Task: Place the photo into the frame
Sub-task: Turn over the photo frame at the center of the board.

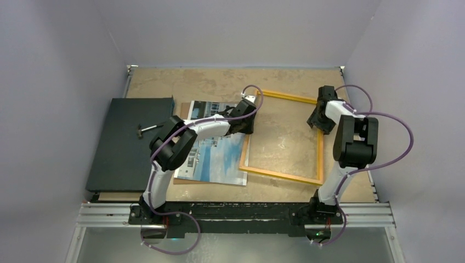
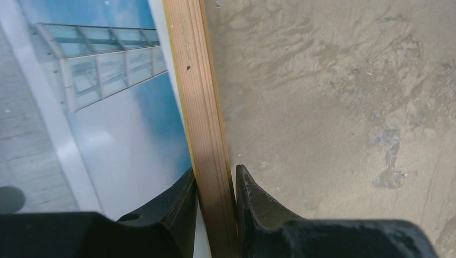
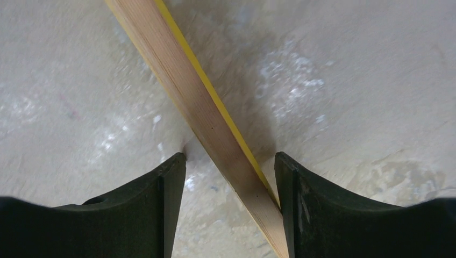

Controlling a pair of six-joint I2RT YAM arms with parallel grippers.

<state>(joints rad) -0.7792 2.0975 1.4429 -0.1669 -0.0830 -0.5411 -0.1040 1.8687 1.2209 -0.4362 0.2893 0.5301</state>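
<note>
The left arm is bent across the photo (image 1: 219, 159), and the left gripper (image 1: 245, 123) is pinched tight on the left bar of the frame (image 1: 282, 175). The frame's right bar is straddled by the right gripper (image 1: 319, 119), whose jaws are held apart and unclamped. The photo is laid face up just left of the frame, its edge meeting the left bar. A black panel (image 1: 129, 148) is seen further left. All is carried on a mottled brown table (image 1: 208, 82), enclosed by pale walls (image 1: 55, 82).
</note>
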